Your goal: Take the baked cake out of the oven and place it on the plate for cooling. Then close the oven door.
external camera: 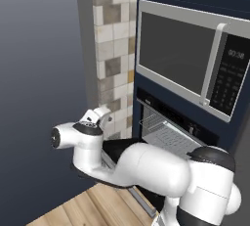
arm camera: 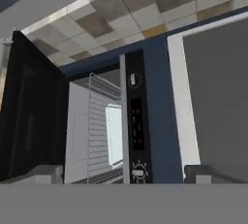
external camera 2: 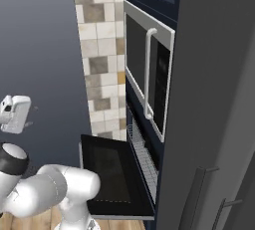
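Cake itself isn't discernible, presumably on the rack (arm camera: 104,131) at 9 o'clock inside the oven (external camera: 168,129), door (external camera 2: 112,174) down; likely soft and crumbly, so grip its base; gripper (arm camera: 121,174) jaws spread wide.

The black built-in wall oven (arm camera: 104,131) with its dark control strip and knobs stands straight ahead of the robot's two-finger gripper (arm camera: 123,175), its cavity open and pale wire racks showing inside, a light patch glowing on the back wall. Its wide black glass-fronted oven door (external camera 2: 112,174) is dropped most of the way down but still tilted short of level, jutting out from the bottom of the cavity towards the gripper. In the hand view the door runs along one side of the opening and the control strip along the other.
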